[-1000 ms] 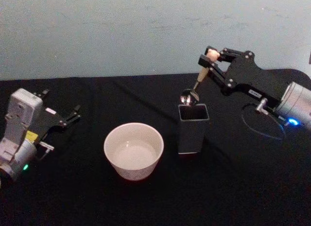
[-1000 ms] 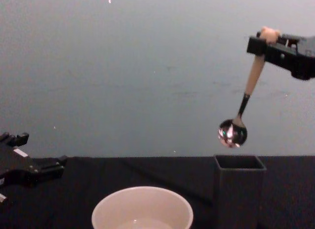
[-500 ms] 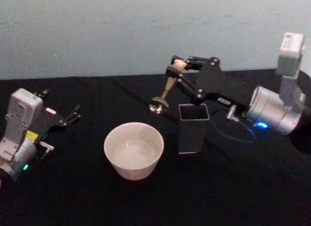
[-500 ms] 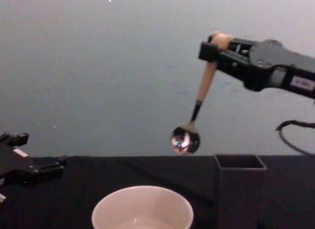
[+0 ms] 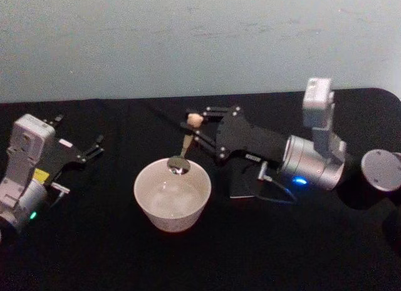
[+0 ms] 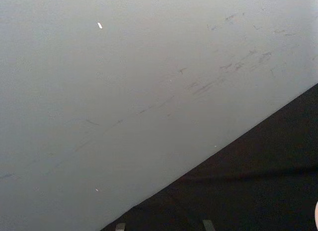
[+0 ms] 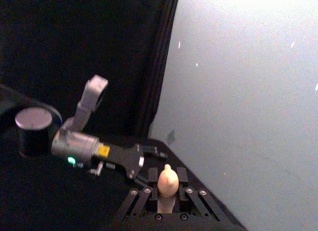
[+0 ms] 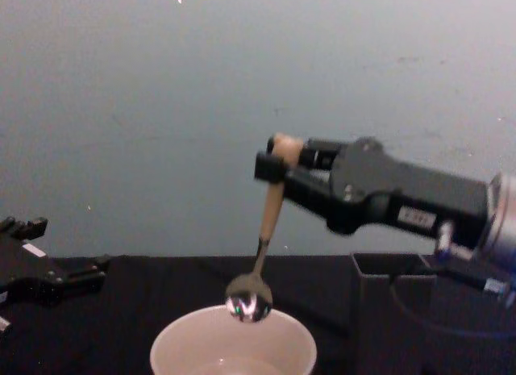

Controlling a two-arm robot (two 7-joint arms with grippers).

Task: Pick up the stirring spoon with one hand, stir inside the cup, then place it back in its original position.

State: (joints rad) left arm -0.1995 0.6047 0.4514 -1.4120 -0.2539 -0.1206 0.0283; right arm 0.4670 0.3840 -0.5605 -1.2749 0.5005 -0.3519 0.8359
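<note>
the right gripper (image 8: pixel 278 153) is pinching the bear-headed top of the stirring spoon (image 8: pixel 270 214), and in the right wrist view its fingers close on either side of the beige handle. the spoon hangs below the gripper with its long axis close to upright. it is tilted a little, so the shiny bowl sits slightly ahead of the fingertips, away from the arm's wrist. the cup (image 8: pixel 234 347) lies directly beneath the gripper. in the head view the spoon's bowl is over the far part of the opening, just inside the rim, and in the chest view it sits about level with the rim. whether metal touches the rim cannot be told. the coming move looks like a drop along the spoon's own axis, with a small draw back toward the cup's middle so the bowl clears the far wall. the dark holder (image 8: pixel 379 302) stands behind the gripper, under the arm's wrist, just beside the cup. the left gripper (image 5: pixel 94 147) is held above the bench (image 5: pixel 125 253) well apart from the cup, fingers spread and holding nothing, so the right arm is the one placed to stir.
</note>
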